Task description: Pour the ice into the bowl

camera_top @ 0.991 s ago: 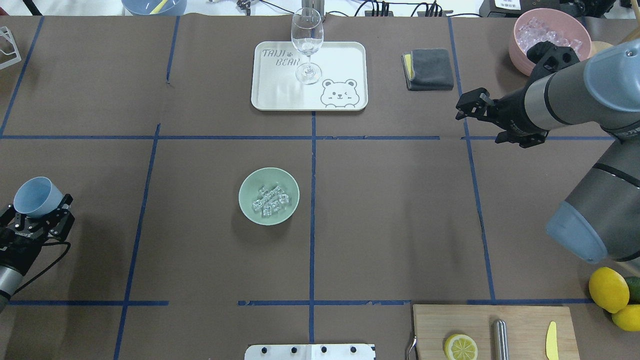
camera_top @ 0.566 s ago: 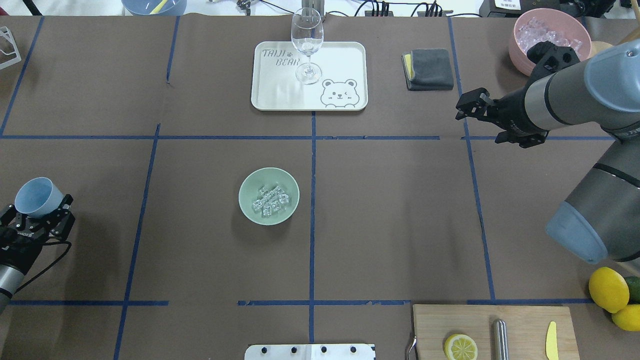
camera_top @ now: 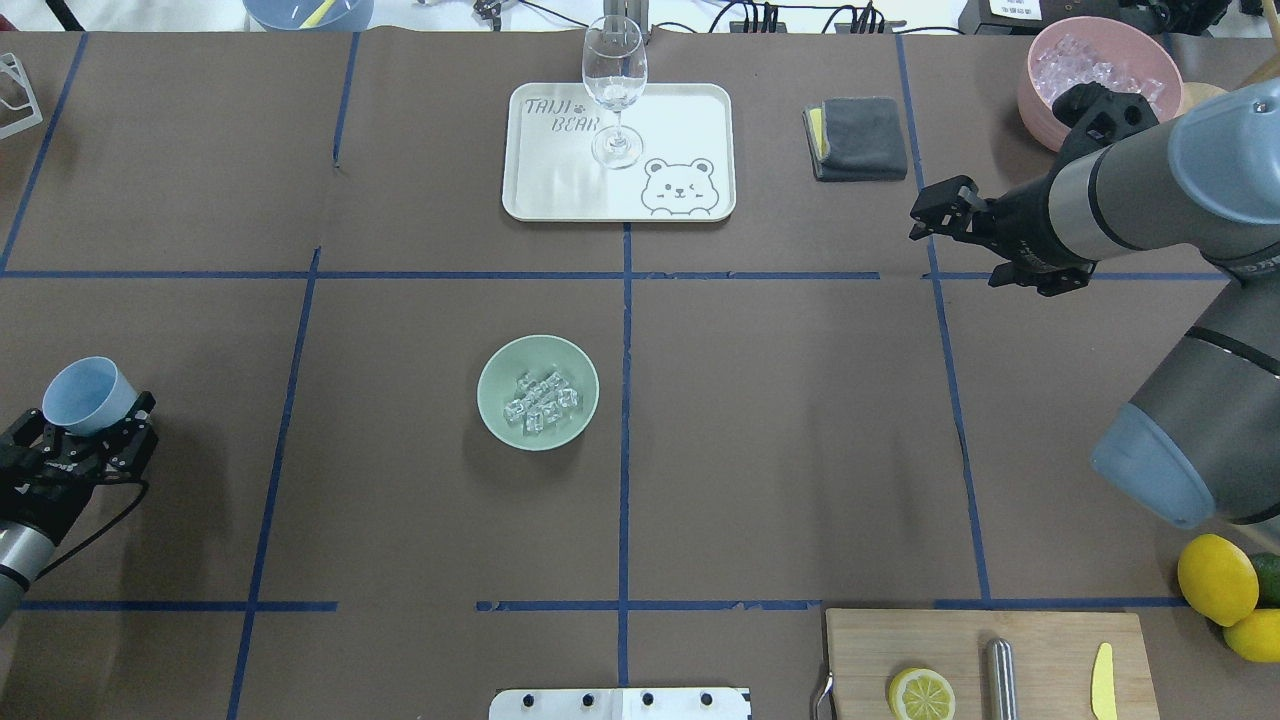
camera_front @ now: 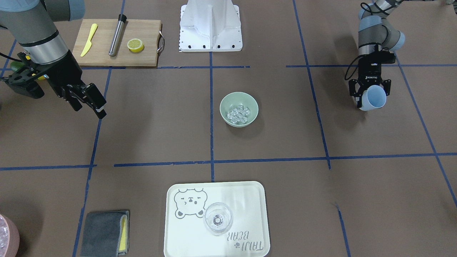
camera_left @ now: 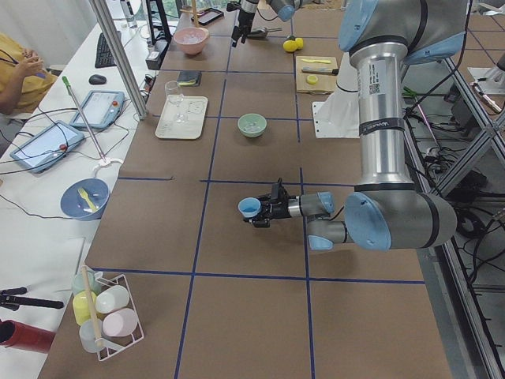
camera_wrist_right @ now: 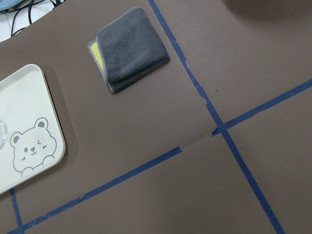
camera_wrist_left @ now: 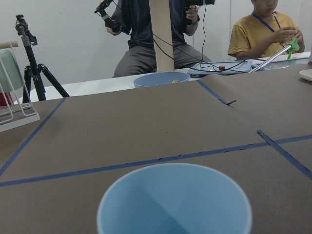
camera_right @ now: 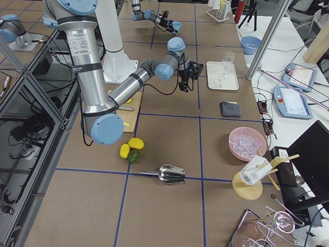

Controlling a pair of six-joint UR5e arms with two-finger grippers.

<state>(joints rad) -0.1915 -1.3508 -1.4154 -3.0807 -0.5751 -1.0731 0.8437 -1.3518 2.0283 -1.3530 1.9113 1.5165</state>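
clear ice cubes [camera_top: 540,402] lie in the sage-green round bowl [camera_top: 491,412]; left gripper [camera_top: 88,425] clasps a light blue cup [camera_top: 80,393]; right gripper [camera_top: 930,210] gapes empty near a grey folded cloth [camera_top: 860,137].

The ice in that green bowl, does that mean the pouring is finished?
Looks done: the ice lies in the bowl. In hand: the left gripper holds the light blue cup, which looks empty, well off to the bowl's side. Left: probably just setting the cup down.

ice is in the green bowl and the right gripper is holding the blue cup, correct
Not quite. The left gripper holds the blue cup, as the overhead exterior view shows; the right gripper is empty. The ice is indeed in the green bowl.
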